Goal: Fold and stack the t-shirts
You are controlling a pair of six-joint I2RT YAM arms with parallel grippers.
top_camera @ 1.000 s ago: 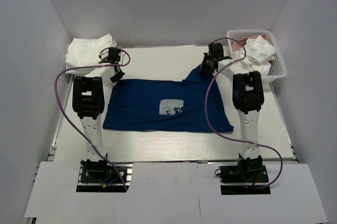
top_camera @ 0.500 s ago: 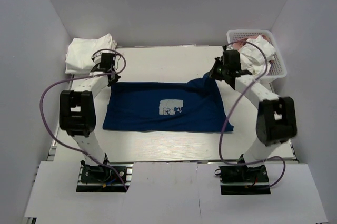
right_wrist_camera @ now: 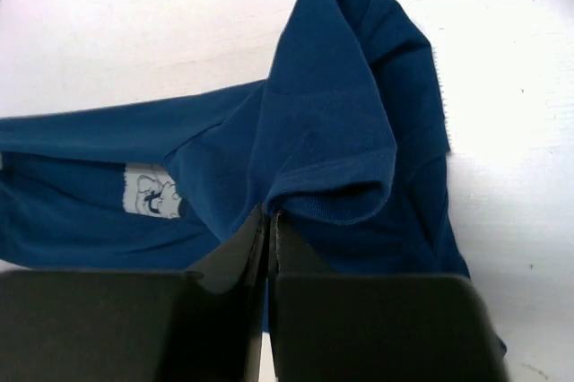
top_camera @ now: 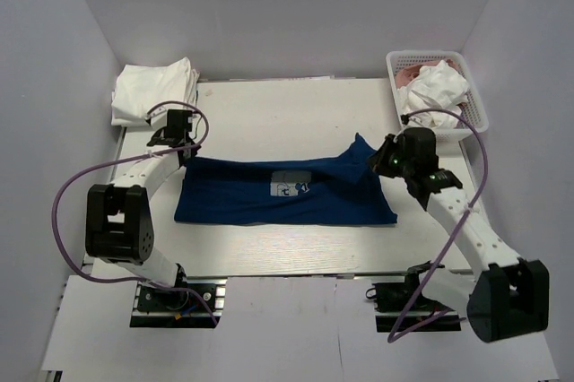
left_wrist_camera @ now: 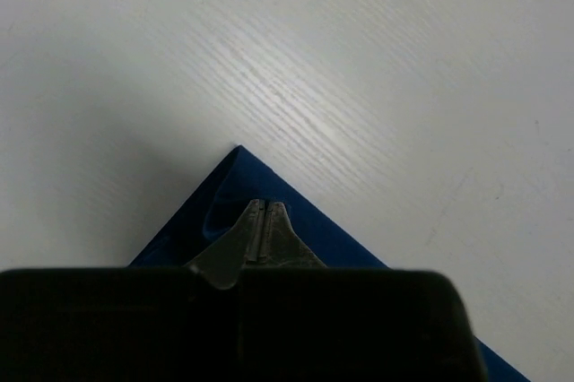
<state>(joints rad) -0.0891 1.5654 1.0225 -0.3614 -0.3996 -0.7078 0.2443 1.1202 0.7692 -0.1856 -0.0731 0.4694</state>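
White table, navy t-shirt spread across its middle, far edge partly doubled over toward the near hem; folded white t-shirts at the far left corner, more white and pink ones in the basket far right. Left gripper pinched tight on the navy shirt's far left corner, right gripper pinched tight on a bunched fold at its far right. Likely the first lengthwise fold; next move calls for both arms carrying that edge evenly to the near hem before letting go.
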